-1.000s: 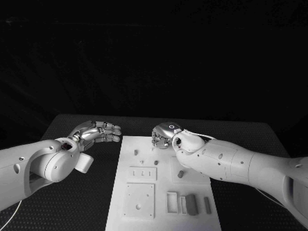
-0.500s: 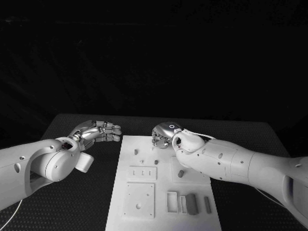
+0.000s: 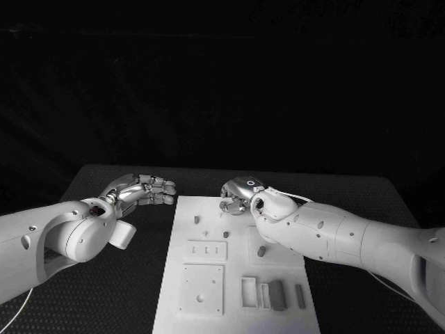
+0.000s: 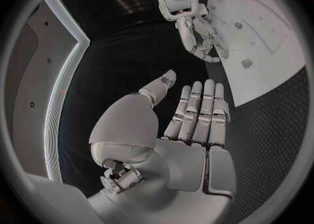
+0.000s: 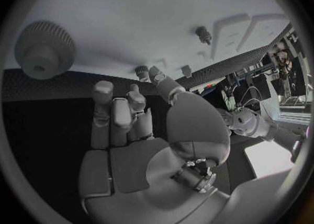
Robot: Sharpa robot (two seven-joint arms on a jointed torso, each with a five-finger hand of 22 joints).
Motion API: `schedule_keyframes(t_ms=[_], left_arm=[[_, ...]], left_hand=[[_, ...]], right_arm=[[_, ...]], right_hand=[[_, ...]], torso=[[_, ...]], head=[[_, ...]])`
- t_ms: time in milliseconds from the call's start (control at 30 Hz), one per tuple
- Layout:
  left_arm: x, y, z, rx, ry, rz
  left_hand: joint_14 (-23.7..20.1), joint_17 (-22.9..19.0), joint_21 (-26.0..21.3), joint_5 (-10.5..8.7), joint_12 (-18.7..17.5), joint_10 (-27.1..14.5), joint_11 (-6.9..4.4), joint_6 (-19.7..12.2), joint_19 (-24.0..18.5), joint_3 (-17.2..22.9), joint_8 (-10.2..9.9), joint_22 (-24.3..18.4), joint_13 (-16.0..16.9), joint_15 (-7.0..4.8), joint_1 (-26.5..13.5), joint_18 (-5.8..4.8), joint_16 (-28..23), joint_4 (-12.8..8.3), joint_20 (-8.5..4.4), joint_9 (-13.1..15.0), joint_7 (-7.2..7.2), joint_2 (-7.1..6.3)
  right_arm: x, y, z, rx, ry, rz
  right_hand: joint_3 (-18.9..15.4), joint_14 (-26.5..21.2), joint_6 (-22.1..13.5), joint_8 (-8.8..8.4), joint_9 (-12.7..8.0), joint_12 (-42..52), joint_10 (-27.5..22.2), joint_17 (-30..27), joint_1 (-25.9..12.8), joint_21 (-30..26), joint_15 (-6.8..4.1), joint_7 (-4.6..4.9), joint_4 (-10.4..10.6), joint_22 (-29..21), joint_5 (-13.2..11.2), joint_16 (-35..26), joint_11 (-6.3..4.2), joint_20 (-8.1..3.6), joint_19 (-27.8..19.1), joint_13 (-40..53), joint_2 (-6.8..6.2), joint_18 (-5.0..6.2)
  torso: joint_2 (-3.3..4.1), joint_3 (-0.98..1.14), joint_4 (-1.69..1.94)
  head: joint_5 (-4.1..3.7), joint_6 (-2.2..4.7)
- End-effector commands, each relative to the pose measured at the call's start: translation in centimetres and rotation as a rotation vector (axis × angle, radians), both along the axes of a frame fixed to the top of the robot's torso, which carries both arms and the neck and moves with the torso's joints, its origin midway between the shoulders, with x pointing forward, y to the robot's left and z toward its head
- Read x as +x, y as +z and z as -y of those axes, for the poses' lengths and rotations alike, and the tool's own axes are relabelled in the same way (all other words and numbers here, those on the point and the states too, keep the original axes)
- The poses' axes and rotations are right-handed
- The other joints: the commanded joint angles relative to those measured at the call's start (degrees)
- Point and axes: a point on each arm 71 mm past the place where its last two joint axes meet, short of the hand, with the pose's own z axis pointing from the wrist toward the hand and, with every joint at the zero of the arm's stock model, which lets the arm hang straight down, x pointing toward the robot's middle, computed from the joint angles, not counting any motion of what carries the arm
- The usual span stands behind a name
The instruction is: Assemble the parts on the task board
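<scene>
Pretty clearly a robotics lab or test bench, not anyone's home. The whole setup sits on a black table (image 3: 353,191) with a textured, mesh-like mat surface, and everything behind the table is blacked out, like a curtained-off test cell. In the middle of the table there's a white task board (image 3: 215,306) with machined slots, pegs and cut-outs, the kind of fixture used for assembly benchmarks. From the right wrist view, a big toothed gear (image 5: 43,49) lies at the board's edge, and past the table there's a cluttered spot with cables and gear on stands (image 5: 282,62). Off the table's side, the left wrist view shows a pale panel with a lit strip (image 4: 65,77).
</scene>
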Motion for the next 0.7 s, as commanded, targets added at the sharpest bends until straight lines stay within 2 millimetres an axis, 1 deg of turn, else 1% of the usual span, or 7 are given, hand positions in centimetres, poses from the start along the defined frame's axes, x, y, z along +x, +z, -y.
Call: schedule_keyframes(t_ms=[33,133,233,300,400,500,700], left_arm=[[0.0,0.1,0.1,-0.011,-0.012,0.004],[0.0,0.1,0.0,-0.010,-0.009,0.004],[0.0,0.1,-0.2,-0.010,-0.005,0.004],[-0.1,0.2,-0.2,-0.012,-0.008,0.004],[-0.2,0.2,-0.3,-0.012,-0.007,0.004],[-0.2,0.2,-0.5,-0.013,0.004,0.010],[-0.2,0.3,-1.0,-0.021,0.013,0.023]], left_hand=[[0.21,0.09,-0.37,0.22,-0.22,0.31,0.28,-0.05,0.40,0.00,-0.20,-0.06,-0.05,0.01,-0.55,-0.48,-0.27,-0.11,0.11,-0.06,0.64,0.05],[0.21,0.09,-0.38,0.22,-0.23,0.31,0.28,-0.05,0.41,0.01,-0.20,-0.06,-0.05,0.01,-0.54,-0.48,-0.28,-0.11,0.10,-0.07,0.64,0.05],[0.21,0.10,-0.39,0.22,-0.23,0.31,0.28,-0.05,0.41,0.01,-0.20,-0.06,-0.05,0.01,-0.54,-0.48,-0.29,-0.12,0.10,-0.07,0.64,0.06],[0.21,0.10,-0.40,0.22,-0.24,0.31,0.28,-0.05,0.41,0.00,-0.20,-0.07,-0.05,0.01,-0.54,-0.48,-0.29,-0.12,0.10,-0.07,0.64,0.04],[0.21,0.12,-0.46,0.22,-0.28,0.28,0.28,-0.07,0.41,-0.04,-0.22,-0.07,-0.06,0.01,-0.52,-0.49,-0.34,-0.18,0.10,-0.09,0.61,-0.11],[0.20,0.14,-0.49,0.22,-0.30,0.28,0.28,-0.06,0.42,-0.07,-0.21,-0.08,-0.06,0.01,-0.51,-0.50,-0.37,-0.19,0.10,-0.10,0.57,-0.19],[0.32,0.24,-0.59,0.22,-0.23,0.59,0.20,0.26,0.61,-0.28,-0.06,-0.06,0.01,0.00,-1.02,-0.51,-0.47,0.05,0.09,-0.08,0.40,-0.26]], right_arm=[[-0.1,0.2,0.2,0.020,0.008,0.019],[-0.4,0.3,0.9,0.031,0.009,0.021],[-0.5,1.1,1.6,0.060,0.003,0.024],[-0.6,1.7,2.3,0.072,0.002,0.019],[-0.6,2.8,3.4,0.087,0.000,0.006],[-0.6,3.7,4.6,0.095,0.010,-0.017],[-1.3,4.8,7.0,0.076,0.062,-0.042]], right_hand=[[0.23,-0.01,-2.91,-0.16,-0.03,-0.13,-0.21,-0.06,0.12,-0.23,0.44,2.60,0.05,0.56,-0.01,-0.07,0.39,-0.48,-0.09,-0.08,-0.48,3.32],[0.39,0.02,-2.75,-0.07,0.00,-0.07,-0.23,-0.01,0.30,-0.22,0.46,2.61,-0.07,0.58,-0.02,-0.02,0.40,-0.51,-0.04,-0.08,-0.46,3.32],[0.43,0.08,-2.57,0.03,0.04,-0.02,-0.23,0.06,0.32,-0.21,0.45,2.59,-0.14,0.60,-0.02,0.02,0.39,-0.53,0.00,-0.09,-0.55,3.32],[0.43,0.07,-2.44,0.11,0.06,0.01,-0.23,0.00,0.27,-0.21,0.44,2.57,-0.15,0.61,-0.02,0.04,0.37,-0.52,0.03,-0.10,-0.70,3.32],[0.53,-0.07,-2.20,0.25,0.11,0.05,-0.24,-0.26,0.43,-0.23,0.40,2.51,-0.34,0.64,-0.02,0.03,0.32,-0.54,0.00,-0.11,-0.91,3.32],[0.57,-0.19,-2.08,0.33,0.13,0.08,-0.24,-0.46,0.51,-0.26,0.38,2.48,-0.48,0.66,-0.02,0.01,0.29,-0.53,-0.05,-0.13,-1.03,3.32],[0.57,-0.62,-1.37,0.75,0.28,0.13,-0.34,-0.99,0.74,-0.35,0.23,2.28,-0.86,0.75,-0.02,-0.05,0.11,-0.44,-0.32,-0.18,-1.60,3.32]], torso=[[-0.01,0.03,-0.03],[-0.03,0.05,-0.05],[-0.02,0.03,-0.17],[0.00,0.01,-0.26],[0.04,0.01,-0.41],[0.05,0.13,-0.51],[0.15,0.42,-1.19]], head=[[-0.02,0.03],[-0.03,0.35],[-0.08,0.49],[-0.31,0.62],[-0.81,1.15],[-1.02,1.47],[-0.96,2.02]])
